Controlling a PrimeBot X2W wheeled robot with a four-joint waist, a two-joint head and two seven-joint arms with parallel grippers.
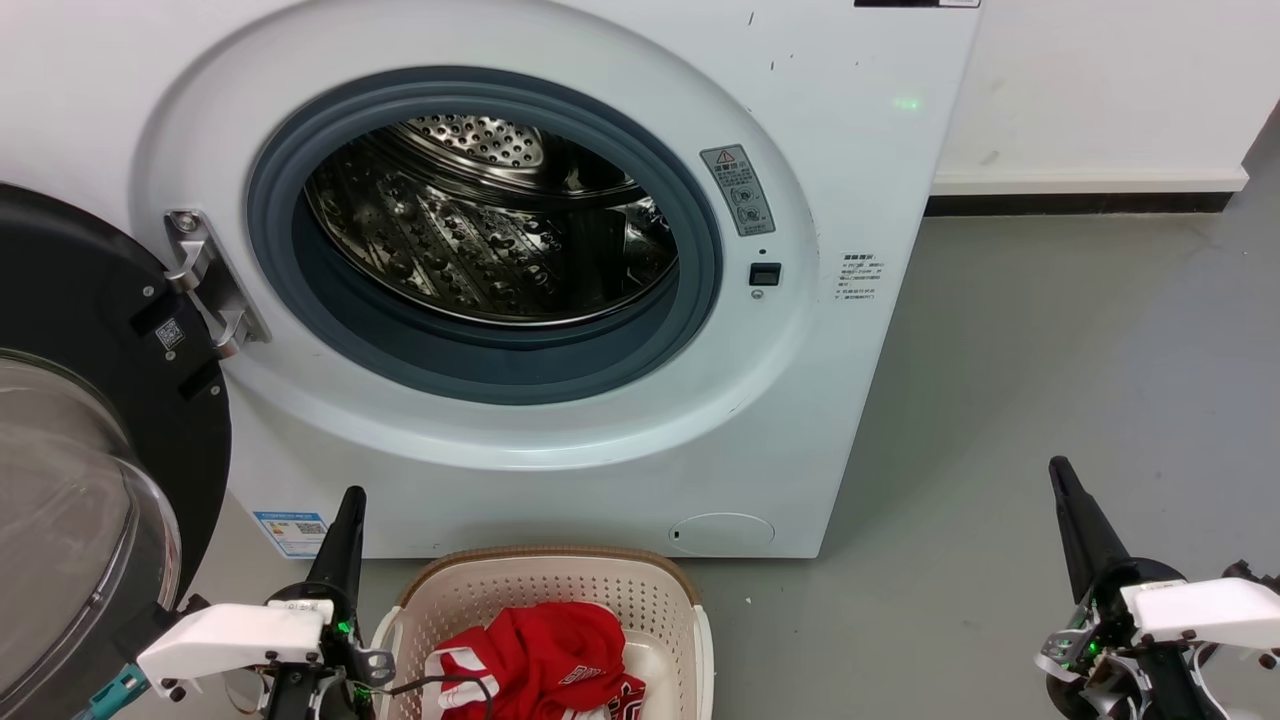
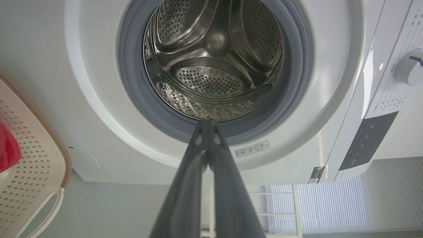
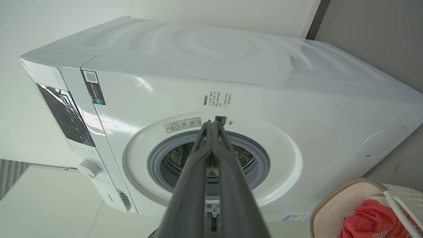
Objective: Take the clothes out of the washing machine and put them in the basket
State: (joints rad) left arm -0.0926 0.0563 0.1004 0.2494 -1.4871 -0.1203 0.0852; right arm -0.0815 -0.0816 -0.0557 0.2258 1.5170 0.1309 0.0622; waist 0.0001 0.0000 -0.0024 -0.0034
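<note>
The white washing machine stands with its black-framed glass door swung open to the left. Its steel drum looks bare inside, as it does in the left wrist view. Red clothes lie in the cream basket on the floor in front of the machine; they also show in the wrist views. My left gripper is shut and holds nothing, just left of the basket. My right gripper is shut and holds nothing, over the floor at the right.
Grey floor stretches to the right of the machine up to a white wall with a dark baseboard. The open door takes up the lower left.
</note>
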